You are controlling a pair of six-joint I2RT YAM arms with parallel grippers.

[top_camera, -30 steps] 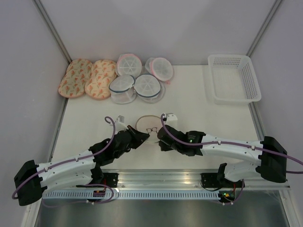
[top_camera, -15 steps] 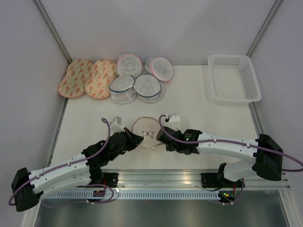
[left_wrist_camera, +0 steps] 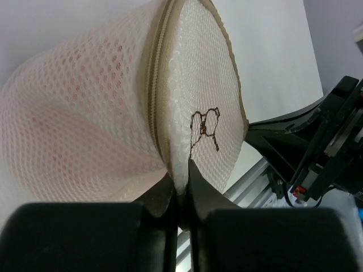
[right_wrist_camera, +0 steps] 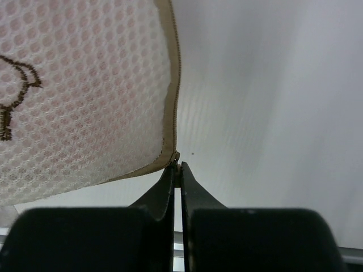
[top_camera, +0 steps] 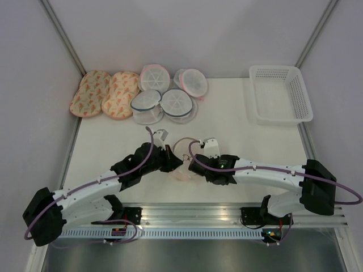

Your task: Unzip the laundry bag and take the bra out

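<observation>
Table (top_camera: 238, 141) front-centre: laundry bag (left_wrist_camera: 85, 85) tipped up between 2 arms, pink bra (left_wrist_camera: 68, 127) zipped inside, left gripper (left_wrist_camera: 181, 190) clamped on rim, right gripper (right_wrist_camera: 177, 170) pinched at zipper (left_wrist_camera: 154, 90) end; unzipping barely begun, next needs steady pull along seam.

The laundry bag (top_camera: 182, 160) sits at the front middle of the table (top_camera: 238, 133), between the left tool (top_camera: 170, 160) and the right tool (top_camera: 196, 163), each touching one edge. Behind it a cluster of pouches (top_camera: 164, 97) lies back left; a basket (top_camera: 307, 97) stands back right.
</observation>
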